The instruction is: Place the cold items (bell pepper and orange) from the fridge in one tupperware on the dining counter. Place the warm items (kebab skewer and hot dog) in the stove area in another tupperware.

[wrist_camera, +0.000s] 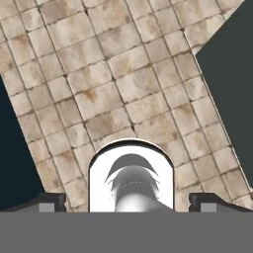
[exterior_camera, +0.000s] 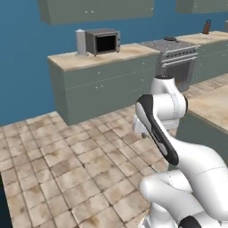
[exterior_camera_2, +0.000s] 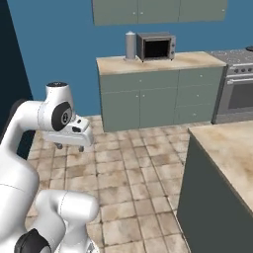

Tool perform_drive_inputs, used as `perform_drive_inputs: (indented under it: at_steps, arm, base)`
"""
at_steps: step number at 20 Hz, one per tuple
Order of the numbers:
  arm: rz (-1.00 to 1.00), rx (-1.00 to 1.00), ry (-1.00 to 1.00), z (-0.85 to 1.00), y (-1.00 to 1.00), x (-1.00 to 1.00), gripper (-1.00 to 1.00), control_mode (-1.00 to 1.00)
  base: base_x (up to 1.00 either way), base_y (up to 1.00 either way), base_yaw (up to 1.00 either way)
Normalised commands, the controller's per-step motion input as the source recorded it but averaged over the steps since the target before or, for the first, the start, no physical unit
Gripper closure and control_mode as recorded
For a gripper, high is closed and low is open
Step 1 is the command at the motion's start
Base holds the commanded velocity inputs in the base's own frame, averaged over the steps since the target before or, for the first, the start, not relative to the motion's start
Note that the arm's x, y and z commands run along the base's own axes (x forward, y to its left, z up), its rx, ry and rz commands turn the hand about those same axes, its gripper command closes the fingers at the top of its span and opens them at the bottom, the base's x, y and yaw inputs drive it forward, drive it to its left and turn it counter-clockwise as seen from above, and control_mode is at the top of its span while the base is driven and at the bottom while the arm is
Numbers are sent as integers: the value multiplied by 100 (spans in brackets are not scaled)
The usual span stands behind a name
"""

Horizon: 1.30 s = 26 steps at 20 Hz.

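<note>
No pepper, orange, skewer, hot dog or container can be seen yet, so I judge every item still waits; the gripper [wrist_camera: 126, 201] hangs empty, fingers wide apart, pointing down at the tiled floor [wrist_camera: 108, 94]; the arm is folded, well short of the stove [exterior_camera: 176, 51] and the nearer counter [exterior_camera_2: 232, 148].

A blue wall [exterior_camera_2: 59, 44] backs grey-green cabinets [exterior_camera_2: 158, 96] bearing a microwave [exterior_camera_2: 156, 46], beside a steel stove [exterior_camera: 176, 55], above a beige tiled floor [exterior_camera: 67, 156].
</note>
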Motion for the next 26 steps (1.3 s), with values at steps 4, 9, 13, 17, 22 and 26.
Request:
perform_drive_inputs:
  at_steps: [4, 9, 13, 17, 22, 26]
  arm:
    - [0, 0, 0, 0, 0, 0, -100, 100]
    - [0, 0, 0, 0, 0, 0, -100, 100]
    - [0, 0, 0, 0, 0, 0, -100, 100]
    - [0, 0, 0, 0, 0, 0, -100, 100]
    - [0, 0, 0, 0, 0, 0, -100, 100]
    - [0, 0, 0, 0, 0, 0, -100, 100]
  base:
    - [100, 81, -26]
    - [99, 77, -39]
    - [87, 65, -54]
    - [86, 68, -57]
    - [89, 71, -56]
    - [89, 73, -56]
